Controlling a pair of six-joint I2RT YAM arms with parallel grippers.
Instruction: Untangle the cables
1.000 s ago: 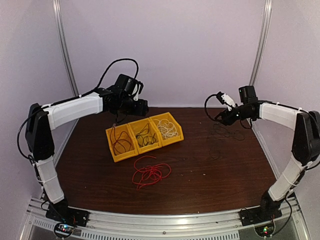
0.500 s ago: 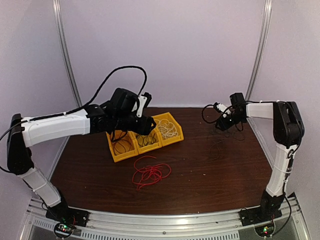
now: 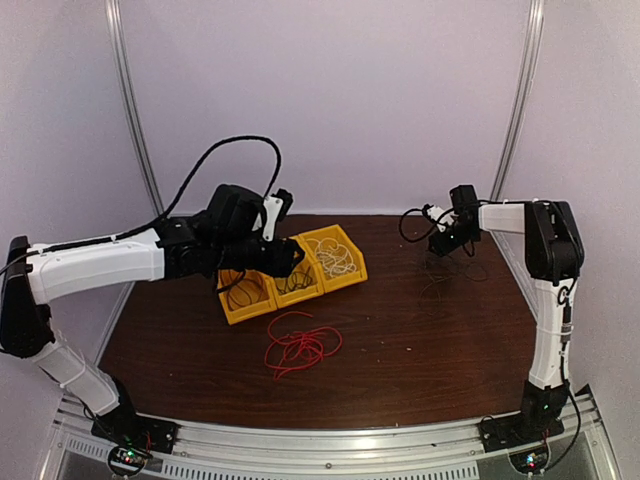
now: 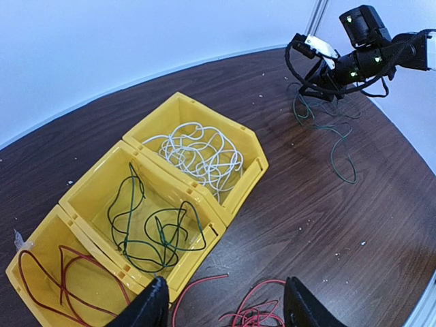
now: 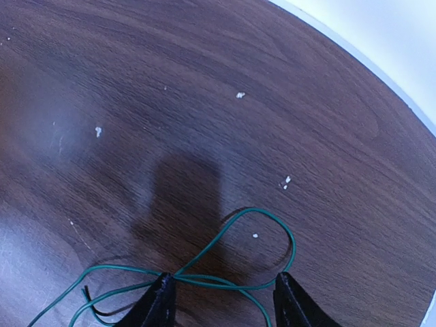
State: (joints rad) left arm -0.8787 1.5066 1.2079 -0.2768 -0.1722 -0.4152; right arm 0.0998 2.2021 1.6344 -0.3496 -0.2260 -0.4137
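A loose red cable (image 3: 300,345) lies tangled on the dark table in front of three yellow bins (image 3: 347,268). In the left wrist view the bins hold a red cable (image 4: 68,279), a dark green cable (image 4: 150,225) and a white cable (image 4: 201,153). My left gripper (image 3: 285,255) hovers open above the bins' front edge, nothing between its fingers (image 4: 151,308). Another dark green cable (image 3: 445,270) sprawls at the far right. My right gripper (image 3: 437,240) is open low over it, and strands of a green loop (image 5: 272,231) run between its fingertips (image 5: 161,303).
White walls and metal posts (image 3: 517,100) close in the table at the back and sides. The right edge of the table (image 3: 525,300) runs close to the green cable. Small white specks (image 5: 240,95) dot the wood.
My left arm has moved its gripper from the back of the bins toward their front. My right arm has folded back and its gripper has dropped toward the green cable on the table.
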